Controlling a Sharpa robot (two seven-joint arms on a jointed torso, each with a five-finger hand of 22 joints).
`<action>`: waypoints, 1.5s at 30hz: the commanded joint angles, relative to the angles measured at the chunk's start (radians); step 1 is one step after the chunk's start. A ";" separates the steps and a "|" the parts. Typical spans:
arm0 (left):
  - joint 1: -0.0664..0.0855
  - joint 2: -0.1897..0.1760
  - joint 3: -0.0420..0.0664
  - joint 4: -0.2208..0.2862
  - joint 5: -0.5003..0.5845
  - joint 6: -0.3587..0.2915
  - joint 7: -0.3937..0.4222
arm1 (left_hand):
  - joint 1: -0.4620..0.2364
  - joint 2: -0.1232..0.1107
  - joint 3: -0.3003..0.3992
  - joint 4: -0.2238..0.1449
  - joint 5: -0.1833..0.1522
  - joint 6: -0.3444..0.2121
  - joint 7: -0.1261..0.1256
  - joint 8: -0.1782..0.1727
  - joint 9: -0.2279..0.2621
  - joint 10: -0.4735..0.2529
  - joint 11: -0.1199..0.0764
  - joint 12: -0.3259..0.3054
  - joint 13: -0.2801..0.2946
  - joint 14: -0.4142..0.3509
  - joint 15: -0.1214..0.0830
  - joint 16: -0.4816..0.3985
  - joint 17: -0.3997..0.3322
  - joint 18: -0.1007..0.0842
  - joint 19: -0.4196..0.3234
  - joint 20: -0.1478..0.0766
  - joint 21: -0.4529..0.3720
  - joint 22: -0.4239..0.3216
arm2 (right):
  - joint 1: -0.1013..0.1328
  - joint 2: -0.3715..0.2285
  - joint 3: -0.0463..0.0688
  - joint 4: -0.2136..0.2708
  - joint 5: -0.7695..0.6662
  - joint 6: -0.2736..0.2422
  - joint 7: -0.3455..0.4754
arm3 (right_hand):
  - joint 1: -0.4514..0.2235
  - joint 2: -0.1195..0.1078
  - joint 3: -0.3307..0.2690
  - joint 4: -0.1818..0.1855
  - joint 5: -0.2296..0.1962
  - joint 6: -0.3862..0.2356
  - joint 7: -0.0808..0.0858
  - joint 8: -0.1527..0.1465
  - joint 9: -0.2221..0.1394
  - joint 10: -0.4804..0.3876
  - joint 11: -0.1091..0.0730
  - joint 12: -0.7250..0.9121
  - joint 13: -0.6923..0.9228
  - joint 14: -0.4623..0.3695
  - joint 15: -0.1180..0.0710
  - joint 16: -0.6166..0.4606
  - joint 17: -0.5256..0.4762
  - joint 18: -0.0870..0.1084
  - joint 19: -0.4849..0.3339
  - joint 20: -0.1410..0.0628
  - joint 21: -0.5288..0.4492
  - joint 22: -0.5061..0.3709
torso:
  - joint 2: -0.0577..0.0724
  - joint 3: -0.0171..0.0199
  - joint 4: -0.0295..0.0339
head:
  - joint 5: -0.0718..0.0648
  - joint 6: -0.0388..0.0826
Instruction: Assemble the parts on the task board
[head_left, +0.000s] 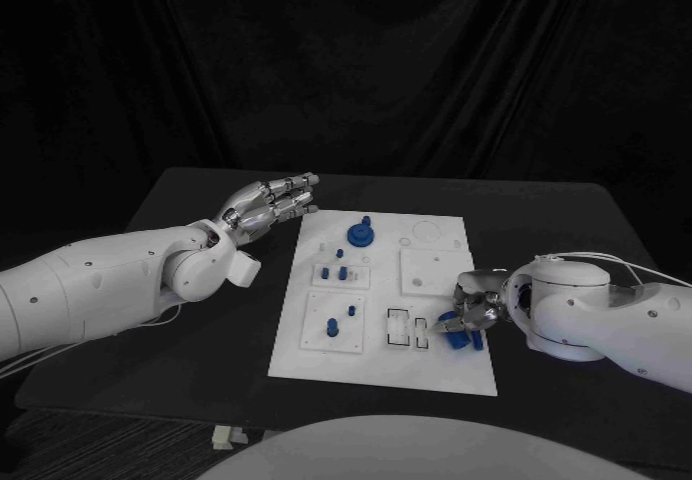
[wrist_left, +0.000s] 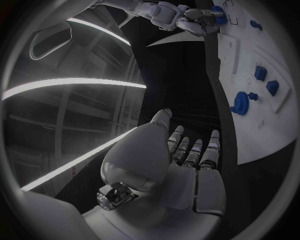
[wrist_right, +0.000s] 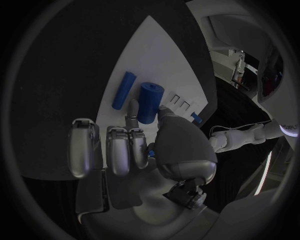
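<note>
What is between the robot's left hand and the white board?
Nothing: in the head view, just bare black table lies between the open silver left hand and the white task board.

We are looking at a black table (head_left: 577, 215) standing before a dark curtain (head_left: 433, 80) that is hanging in heavy folds across the whole back of the scene. In the left wrist view, long bright strips of light (wrist_left: 75, 82) are running across a dim ceiling or wall of panels, and a pale oval opening (wrist_left: 53, 40) is showing near them.
</note>
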 joint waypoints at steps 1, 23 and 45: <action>-0.001 0.000 0.001 0.002 0.007 0.012 0.009 | -0.002 0.009 0.010 0.000 0.007 -0.004 0.003 0.004 0.000 -0.001 0.006 -0.003 -0.001 -0.008 0.001 0.001 -0.001 -0.020 0.003 -0.001 -0.006 0.000 | -0.006 -0.002 -0.002 0.007 0.045 -0.083 -0.032 | 0.077 0.009 0.030 -0.043 0.078 -0.016 -0.010 -0.017 -0.009 0.102 -0.006 0.003 0.263 0.099 0.002 -0.004 0.240 0.013 0.015 0.002 -0.018 0.203 | -0.001 0.0002 -0.0010 | 0.004 0.000; -0.002 0.004 0.001 0.001 0.007 0.010 0.003 | -0.003 0.010 0.014 -0.002 0.012 -0.003 0.003 0.004 0.000 -0.001 0.006 -0.002 0.000 -0.007 0.003 0.002 -0.001 -0.021 0.005 -0.001 -0.005 0.000 | 0.083 -0.038 -0.002 0.093 0.529 -0.236 -0.037 | 0.089 -0.018 0.201 -0.082 0.503 0.000 0.000 -0.071 -0.062 0.102 0.000 0.003 0.263 0.101 0.012 0.002 0.250 0.011 0.022 0.012 -0.016 0.207 | -0.001 -0.0004 0.0012 | 0.001 0.000; -0.002 0.011 0.001 -0.005 0.007 0.023 -0.002 | -0.003 0.013 0.021 -0.004 0.019 -0.004 0.003 0.004 0.000 -0.001 0.006 -0.004 -0.001 -0.007 0.004 0.002 -0.001 -0.022 0.006 -0.001 -0.005 -0.002 | 0.013 0.071 -0.002 0.004 0.507 -0.233 -0.026 | 0.027 -0.013 0.220 -0.066 0.292 -0.023 0.013 -0.099 -0.094 0.102 0.012 0.003 0.263 0.098 0.023 -0.005 0.237 0.015 0.014 0.021 -0.036 0.201 | 0.001 0.0002 0.0005 | 0.000 0.000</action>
